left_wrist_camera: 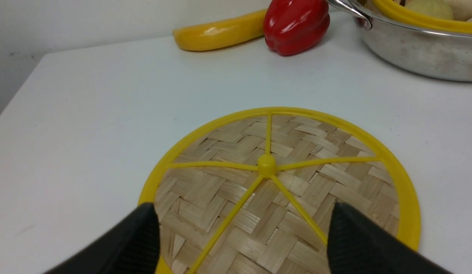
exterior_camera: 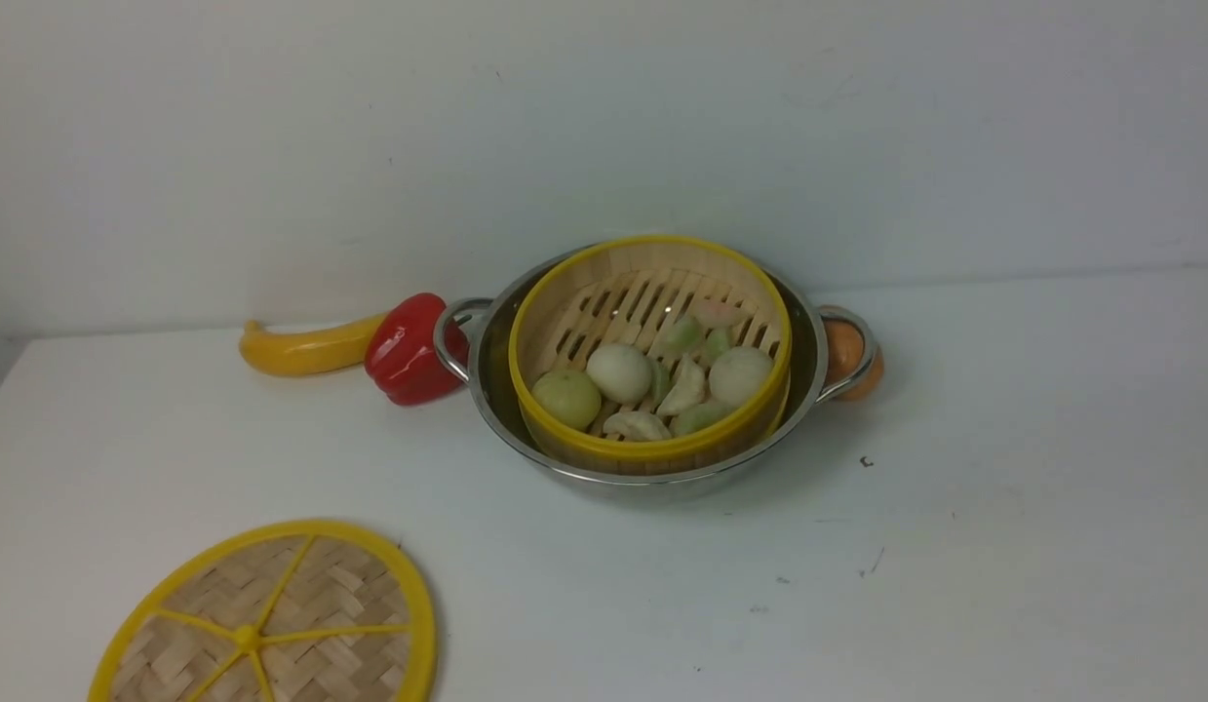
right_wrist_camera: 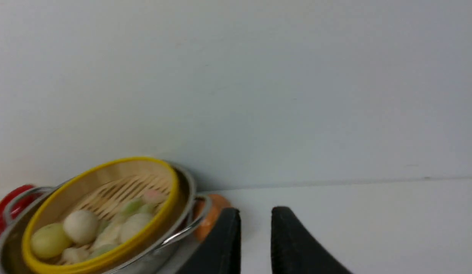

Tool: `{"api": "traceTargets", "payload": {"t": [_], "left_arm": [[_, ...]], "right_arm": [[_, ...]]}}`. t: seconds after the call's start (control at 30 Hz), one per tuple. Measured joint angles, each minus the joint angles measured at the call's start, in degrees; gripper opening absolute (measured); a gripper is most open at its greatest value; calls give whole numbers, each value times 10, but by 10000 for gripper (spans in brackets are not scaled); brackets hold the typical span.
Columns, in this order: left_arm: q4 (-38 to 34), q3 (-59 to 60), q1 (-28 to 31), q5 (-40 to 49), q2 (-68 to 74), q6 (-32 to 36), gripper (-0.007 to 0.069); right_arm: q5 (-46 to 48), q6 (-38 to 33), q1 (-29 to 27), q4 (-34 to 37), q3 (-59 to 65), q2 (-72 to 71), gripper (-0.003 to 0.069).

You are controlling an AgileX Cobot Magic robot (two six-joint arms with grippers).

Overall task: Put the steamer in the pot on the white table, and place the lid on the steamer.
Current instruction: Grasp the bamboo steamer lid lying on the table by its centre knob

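Note:
The steamer sits inside the pot at the back middle of the white table. It holds several pale buns and dumplings, and its top is uncovered. The lid lies flat on the table at the front left, apart from the pot. My left gripper is open and empty, its fingers spread just above the near half of the lid. My right gripper is partly open and empty, to the right of the pot and steamer. Neither gripper shows in the front view.
A red pepper and a yellow squash lie left of the pot by the wall. An orange fruit sits behind the pot's right handle. The wall rises close behind the pot. The table's left edge is near the lid.

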Motion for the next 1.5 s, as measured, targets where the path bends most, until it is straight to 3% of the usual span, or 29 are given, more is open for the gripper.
{"api": "traceTargets", "payload": {"t": [0.1,0.27,0.4,0.57,0.73,1.5], "left_arm": [[0,0,0,0,0,0,545],[0,0,0,0,0,0,545],[0,0,0,0,0,0,545],[0,0,0,0,0,0,545],[0,0,0,0,0,0,545],[0,0,0,0,0,0,545]], "right_arm": [[-69,-1,-14,6,85,-48,148],[-89,-9,-15,-20,170,-118,162],[-77,-14,-15,-38,175,-163,169],[13,-24,-15,-93,175,-198,183],[66,2,-15,-100,176,-199,199],[69,26,-15,-102,176,-199,239]]}}
